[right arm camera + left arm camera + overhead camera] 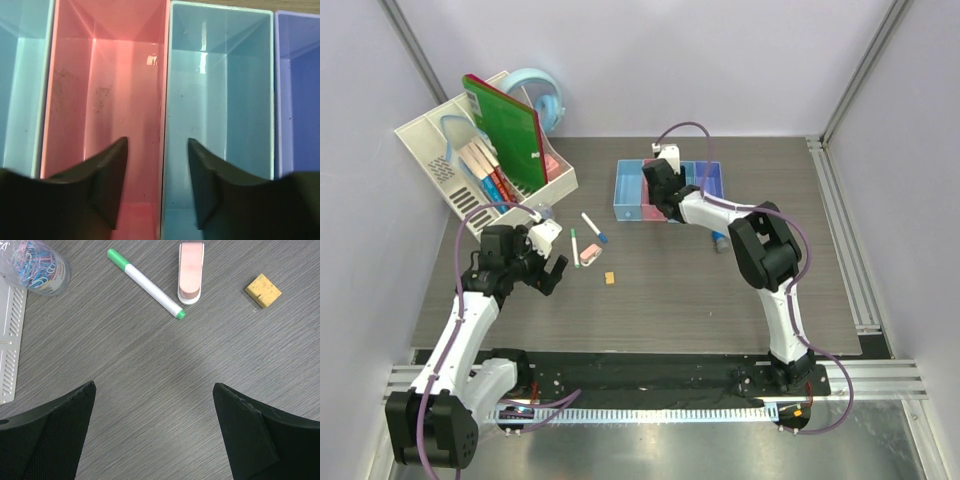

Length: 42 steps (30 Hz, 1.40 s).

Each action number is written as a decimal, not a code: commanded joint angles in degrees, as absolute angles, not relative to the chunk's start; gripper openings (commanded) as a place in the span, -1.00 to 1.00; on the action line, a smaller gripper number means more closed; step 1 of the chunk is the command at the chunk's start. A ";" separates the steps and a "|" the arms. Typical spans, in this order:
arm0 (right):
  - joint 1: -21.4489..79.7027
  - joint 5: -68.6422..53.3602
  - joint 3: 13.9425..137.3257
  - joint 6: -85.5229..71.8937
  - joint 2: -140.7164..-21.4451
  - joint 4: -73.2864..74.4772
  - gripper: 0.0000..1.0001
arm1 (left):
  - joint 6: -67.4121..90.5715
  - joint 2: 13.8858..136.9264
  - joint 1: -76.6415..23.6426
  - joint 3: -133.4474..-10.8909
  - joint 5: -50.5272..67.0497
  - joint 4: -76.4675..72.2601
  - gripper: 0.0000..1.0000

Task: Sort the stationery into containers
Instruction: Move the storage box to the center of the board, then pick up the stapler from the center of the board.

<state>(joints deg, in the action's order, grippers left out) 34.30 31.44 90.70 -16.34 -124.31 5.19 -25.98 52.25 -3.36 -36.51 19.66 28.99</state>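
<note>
right gripper (157, 145), half open, empty, is held over seemingly unfilled bins (165, 75); left of these, green-capped pen (146, 284), stapler (190, 272), block (263, 290) are left unsorted beneath the empty, wide-open left gripper (154, 386).

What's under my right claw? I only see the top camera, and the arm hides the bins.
Observer: The right claw hangs open, holding nothing, over the wall between the pink bin and the blue bin to its right.
Operator: Is anything in those two?
Observer: The parts that show are bare. The fingers hide the near ends.
Operator: What's the see-through thing near my left claw?
Observer: A clear jar full of coloured paper clips.
</note>
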 commanded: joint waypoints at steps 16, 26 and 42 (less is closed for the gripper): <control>33.84 30.33 85.09 11.95 -99.15 10.45 0.52 | -18.11 66.16 -3.25 -42.18 18.54 14.07 0.99; 19.44 23.03 69.36 12.22 -87.90 11.25 0.51 | -11.16 90.69 -4.66 -54.13 15.04 13.89 1.00; 13.98 23.38 63.63 13.62 -86.13 10.63 0.51 | -26.78 90.70 -7.55 -58.53 31.02 21.87 0.99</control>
<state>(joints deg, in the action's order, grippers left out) 14.96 22.98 63.33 12.40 -86.50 12.01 -18.00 92.58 -5.76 -55.40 23.68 16.64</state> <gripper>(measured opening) 0.756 0.996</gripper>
